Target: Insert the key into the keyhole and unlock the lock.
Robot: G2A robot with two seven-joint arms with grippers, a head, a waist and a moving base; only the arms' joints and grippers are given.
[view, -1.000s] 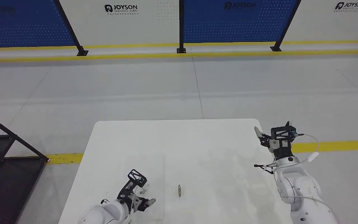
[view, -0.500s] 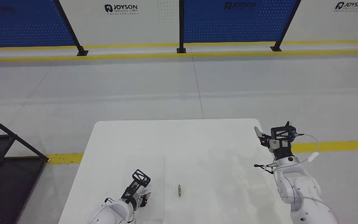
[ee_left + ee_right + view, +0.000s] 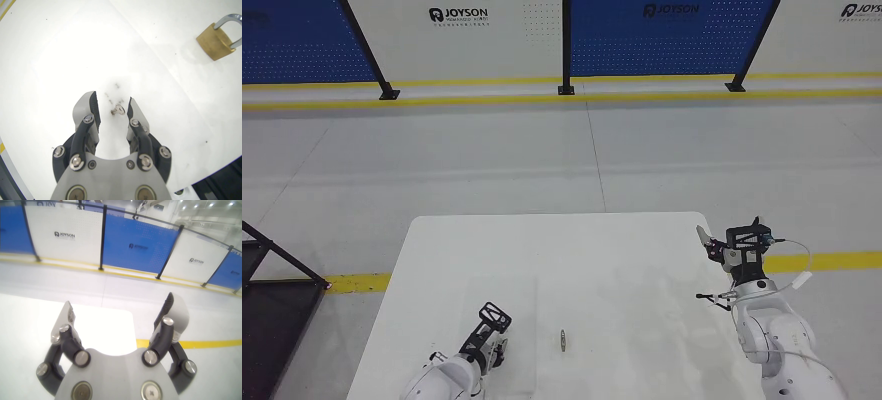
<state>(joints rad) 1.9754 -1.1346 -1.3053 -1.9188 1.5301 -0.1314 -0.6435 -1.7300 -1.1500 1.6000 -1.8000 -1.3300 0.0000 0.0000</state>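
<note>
You'll find the key (image 3: 119, 110) standing upright on the table (image 3: 56, 56), between the spread fingers of your left claw (image 3: 112, 97). The brass padlock (image 3: 215, 42) lies apart from it. Your right claw (image 3: 118, 300) hangs spread near the table's far corner.

White table (image 3: 592, 270): small key (image 3: 119, 110), brass padlock (image 3: 214, 41) lying apart.

Left tool (image 3: 112, 96) & right tool (image 3: 119, 299): silver shells, black ribbed pads (image 3: 94, 108), black links, steel screws.
</note>
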